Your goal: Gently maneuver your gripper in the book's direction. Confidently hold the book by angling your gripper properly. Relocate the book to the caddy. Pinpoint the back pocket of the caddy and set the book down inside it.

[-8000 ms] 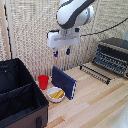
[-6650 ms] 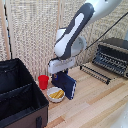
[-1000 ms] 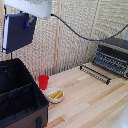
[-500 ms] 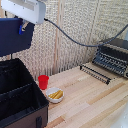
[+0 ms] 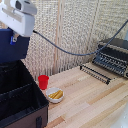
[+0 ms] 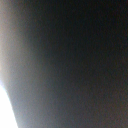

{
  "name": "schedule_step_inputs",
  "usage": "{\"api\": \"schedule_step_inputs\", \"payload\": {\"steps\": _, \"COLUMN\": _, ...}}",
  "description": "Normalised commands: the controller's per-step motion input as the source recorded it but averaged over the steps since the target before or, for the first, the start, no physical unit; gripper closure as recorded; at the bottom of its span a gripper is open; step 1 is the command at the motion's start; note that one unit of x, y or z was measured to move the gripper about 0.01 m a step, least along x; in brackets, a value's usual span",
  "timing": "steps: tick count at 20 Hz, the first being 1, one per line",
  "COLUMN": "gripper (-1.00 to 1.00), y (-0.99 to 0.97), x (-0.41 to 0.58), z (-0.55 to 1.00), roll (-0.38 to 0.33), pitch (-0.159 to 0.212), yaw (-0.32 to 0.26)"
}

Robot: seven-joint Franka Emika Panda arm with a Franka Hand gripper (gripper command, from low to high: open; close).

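In the exterior view my white boxy gripper [image 5: 14,37] sits at the upper left, shut on the top of the dark navy book [image 5: 13,47]. The book hangs upright in the air, its lower edge just over the far part of the black caddy [image 5: 35,102]. Under it lies the back pocket of the caddy [image 5: 11,79], open at the top, with the divider [image 5: 17,90] between it and the nearer compartment. My fingers are mostly hidden behind the book and the gripper body. The wrist view is a dark blur with nothing recognisable.
A red cup [image 5: 43,81] and a small white bowl of yellow food [image 5: 54,94] stand on the wooden table just past the caddy's right side. A dark toaster oven [image 5: 113,55] with a pulled-out rack [image 5: 96,73] is at the exterior view's right. A black cable trails behind.
The gripper and book have come down and slightly toward the exterior view's left, closing on the caddy's far compartment. Several seconds earlier the book stood on the table beside the bowl.
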Motion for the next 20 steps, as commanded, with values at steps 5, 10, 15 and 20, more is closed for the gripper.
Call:
{"api": "schedule_step_inputs", "payload": {"steps": 5, "gripper": 1.0, "y": 0.45, "x": 0.455, "z": -0.2, "roll": -0.03, "pitch": 0.009, "yaw": -0.109}}
{"api": "schedule_step_inputs", "payload": {"steps": 10, "gripper": -1.0, "y": 0.06, "x": 0.291, "z": -0.06, "roll": -0.014, "pitch": 0.007, "yaw": -0.043}}
{"api": "schedule_step_inputs", "payload": {"steps": 15, "gripper": -1.0, "y": -0.12, "x": 0.277, "z": 0.12, "roll": 0.0, "pitch": 0.033, "yaw": 0.049}}
{"api": "schedule_step_inputs", "payload": {"steps": 20, "gripper": -1.0, "y": -0.19, "x": 0.147, "z": 0.23, "roll": 0.029, "pitch": 0.093, "yaw": 0.025}}
